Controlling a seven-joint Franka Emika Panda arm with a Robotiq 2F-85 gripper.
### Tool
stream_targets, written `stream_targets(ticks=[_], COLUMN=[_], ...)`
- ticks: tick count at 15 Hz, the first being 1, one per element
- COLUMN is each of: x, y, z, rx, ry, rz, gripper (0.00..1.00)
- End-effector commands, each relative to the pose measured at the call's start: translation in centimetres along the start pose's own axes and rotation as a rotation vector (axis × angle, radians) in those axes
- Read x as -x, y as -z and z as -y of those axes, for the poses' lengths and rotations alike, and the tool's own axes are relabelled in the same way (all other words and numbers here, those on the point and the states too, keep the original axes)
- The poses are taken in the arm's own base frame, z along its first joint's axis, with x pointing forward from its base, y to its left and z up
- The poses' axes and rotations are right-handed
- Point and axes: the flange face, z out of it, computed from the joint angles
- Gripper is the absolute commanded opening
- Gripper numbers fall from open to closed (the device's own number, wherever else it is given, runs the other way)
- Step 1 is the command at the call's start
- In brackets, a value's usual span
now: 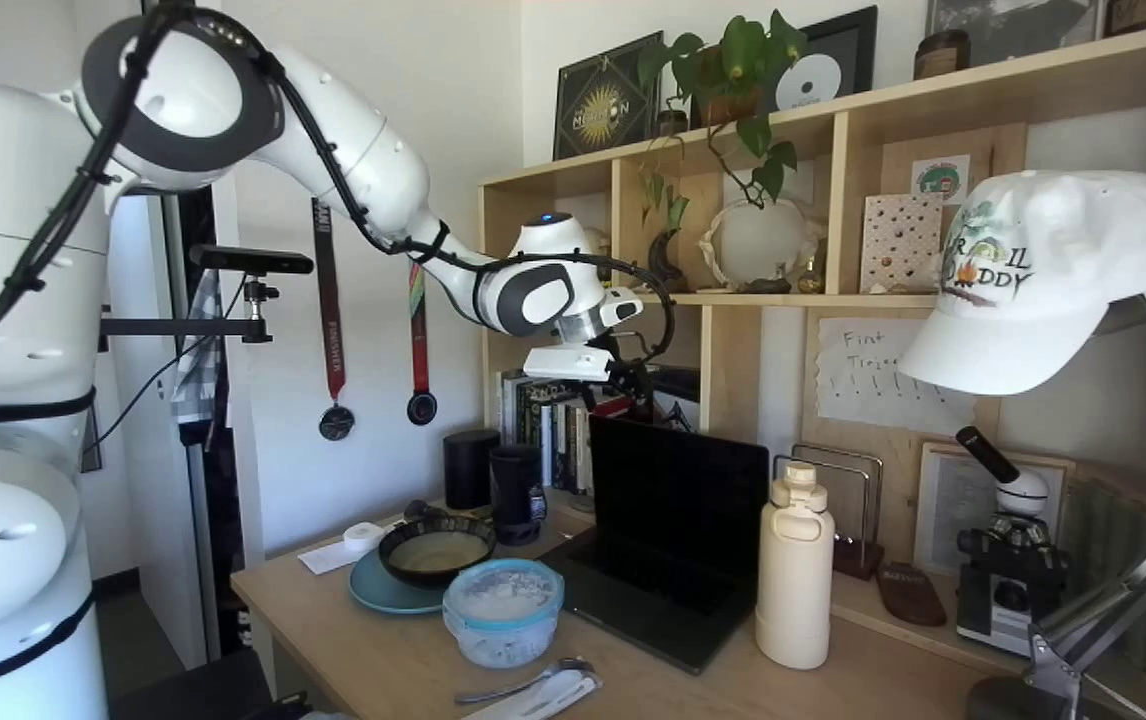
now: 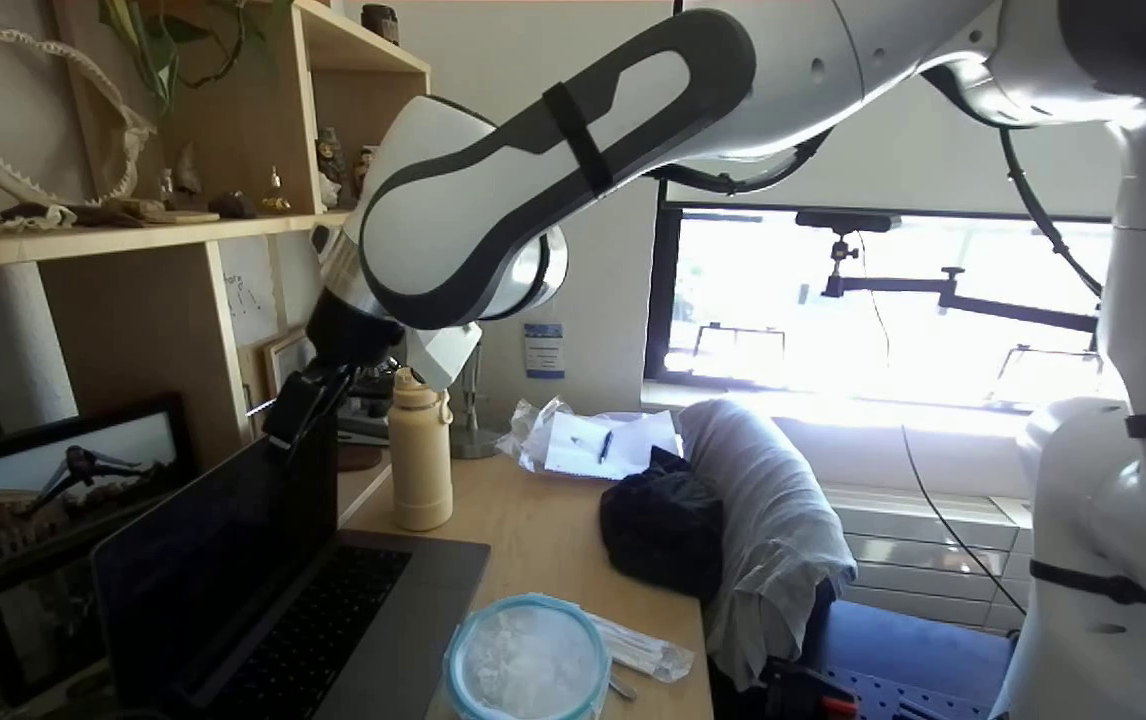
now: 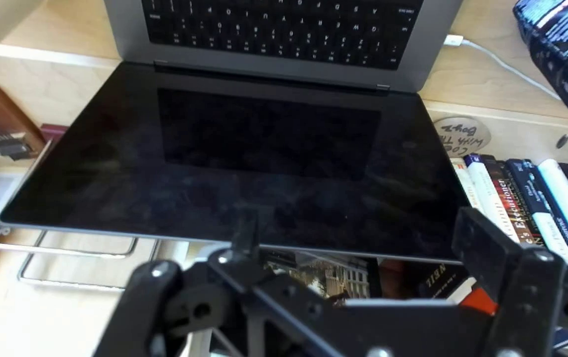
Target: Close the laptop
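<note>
Wrist view: our fingers [image 3: 482, 250] stand spread at the top edge of the unfolded laptop [image 3: 269, 148] on the bench [image 1: 853, 690] beside the bottle [image 1: 795, 580]; contact we cannot tell. We expect a light, stiff lid [image 2: 218, 560], slick-faced and fragile, best pushed from behind that edge.

There was one laptop [image 1: 678, 500], one cream bottle [image 1: 796, 580], one bowl [image 1: 428, 577], one plate [image 1: 373, 590], one lidded tub [image 1: 503, 618], one microscope [image 1: 1013, 570], one white cap [image 1: 1053, 270], two medals [image 1: 337, 422], one robot arm [image 1: 363, 140] and one gripper [image 3: 362, 236].
</note>
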Motion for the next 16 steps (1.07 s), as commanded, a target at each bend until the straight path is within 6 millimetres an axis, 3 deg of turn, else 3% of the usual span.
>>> stream_targets(ticks=[1, 8, 16], x=[-2.9, -6.3, -9.0], y=[-1.7, -5.6, -8.4], z=[0.4, 0.9, 0.5], rx=[0.044, 0.077, 0.087], ry=[0.065, 0.078, -0.003], rz=[-0.060, -0.129, -0.177], gripper=[1.00, 1.00, 1.00])
